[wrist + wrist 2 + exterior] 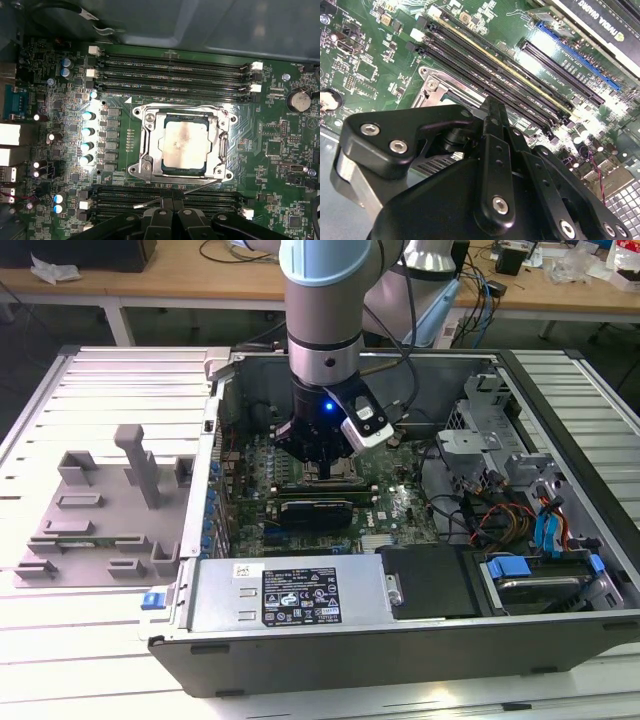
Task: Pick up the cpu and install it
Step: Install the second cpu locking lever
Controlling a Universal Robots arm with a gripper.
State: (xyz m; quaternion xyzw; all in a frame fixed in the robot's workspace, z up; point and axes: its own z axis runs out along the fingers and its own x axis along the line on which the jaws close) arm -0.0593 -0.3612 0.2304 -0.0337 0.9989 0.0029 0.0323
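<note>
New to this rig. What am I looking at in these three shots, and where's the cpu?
The exterior view looks from off the arm at one robot arm reaching down into an open computer case that lies on a slatted table. Its tool hangs just over the green board. On that view's left sits a grey plastic holder block.

The two wrist views come from cameras riding on the arm. The first wrist view looks straight down on the board: the cpu, a silvery square, lies inside the metal-framed socket, between rows of memory slots. The tool's black linkage shows at the edge, apart from the chip. The second wrist view sees that linkage up close over the board.
</note>
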